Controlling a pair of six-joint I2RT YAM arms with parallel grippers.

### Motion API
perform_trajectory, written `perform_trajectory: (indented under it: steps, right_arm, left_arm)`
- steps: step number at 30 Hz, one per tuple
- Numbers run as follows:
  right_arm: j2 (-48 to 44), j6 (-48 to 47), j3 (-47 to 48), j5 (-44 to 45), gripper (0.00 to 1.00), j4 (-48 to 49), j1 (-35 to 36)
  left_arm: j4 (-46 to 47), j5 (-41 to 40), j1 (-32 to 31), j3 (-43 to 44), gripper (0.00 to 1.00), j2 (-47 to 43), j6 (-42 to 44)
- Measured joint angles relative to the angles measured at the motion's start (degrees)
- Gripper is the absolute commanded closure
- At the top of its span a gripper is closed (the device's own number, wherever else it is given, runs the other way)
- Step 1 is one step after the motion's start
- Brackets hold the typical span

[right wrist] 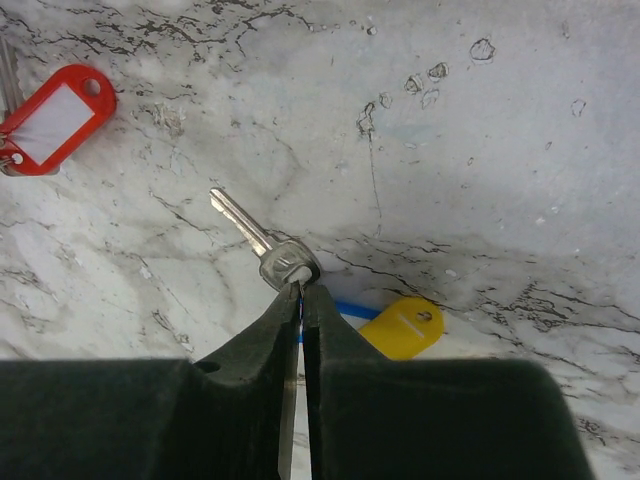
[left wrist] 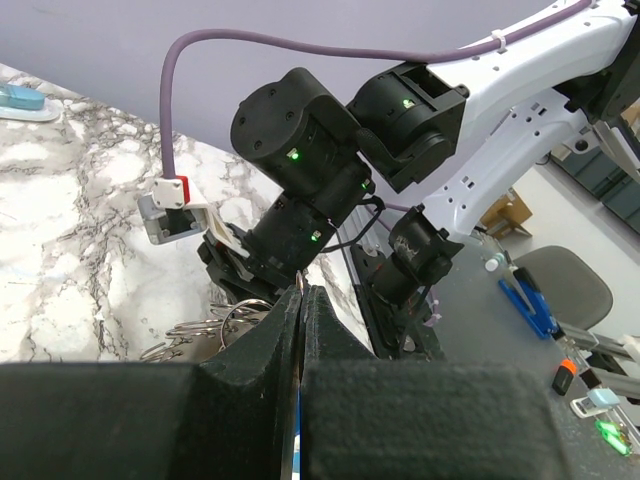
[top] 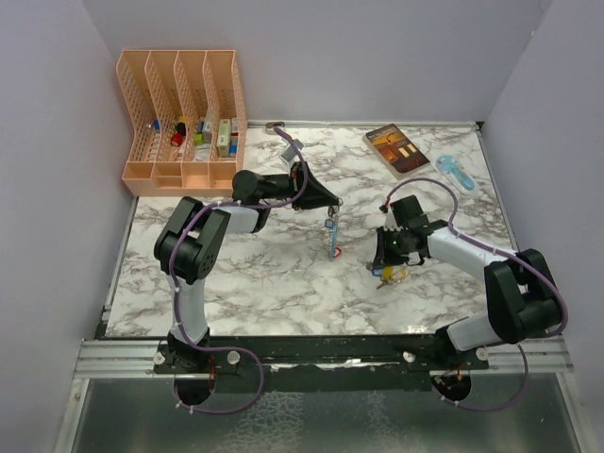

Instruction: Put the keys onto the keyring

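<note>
Pinching a small silver metal key [right wrist: 262,245] by its round head with my right gripper [right wrist: 298,290] atm. Both black fingers are pressed tight on it, and the blade points up and left over the white marble-patterned table [right wrist: 480,170]. Just beside my fingertips a yellow plastic tag [right wrist: 403,328] lies on the table with a bit of blue poking out next to it, can't tell what the blue is.

My left gripper [left wrist: 301,292] is squeezed fully together. The keyring [top: 333,232] is a thin metal ring with grey metal pieces, a light-blue curved bit and a red plastic tag [right wrist: 55,113] with a white label. It trails from that gripper's tip toward the near edge, roughly mid-table. Looks like I've got the ring pinched, since the grey loops sit right at my fingertips in the left wrist view. Key and keyring are near each other but not touching.
</note>
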Motion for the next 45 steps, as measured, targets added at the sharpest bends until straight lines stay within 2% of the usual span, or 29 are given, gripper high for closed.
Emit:
perform_trajectory:
  steps: [3, 10, 16, 22, 26, 31, 45]
  right_arm:
    - [-0.6, 0.0, 0.0, 0.1, 0.99, -0.2, 0.0]
    - [-3.3, 0.2, 0.0, 0.4, 0.99, -1.1, 0.0]
    - [-9.3, 2.0, 1.1, 0.6, 0.99, -3.0, 0.0]
    - [-19.8, 4.6, 6.4, 0.4, 0.99, -3.8, 0.0]
    - [-23.9, 4.9, 13.8, -0.3, 0.99, -3.7, 0.0]
    - [-23.0, 4.9, 19.9, -1.9, 0.99, -3.0, 0.0]
    - [-18.3, 5.4, 25.9, -4.0, 0.99, -2.4, 3.3]
  left_arm:
    - [0.0, 0.0, 0.0, 0.0, 1.00, 0.0, -0.1]
    - [0.0, 0.2, 0.0, 0.6, 1.00, 0.3, -0.3]
    - [0.0, 0.6, 0.4, 0.7, 1.00, 0.3, -0.2]
    - [-1.6, 0.2, 1.0, 0.2, 1.00, -2.9, 5.6]
    - [-4.4, -1.4, 1.1, 0.2, 1.00, -6.9, 8.9]
    - [-7.4, -2.9, 0.4, 0.6, 1.00, -7.3, 9.0]
    - [-17.8, -4.8, -3.3, 0.7, 1.00, -7.2, 12.7]
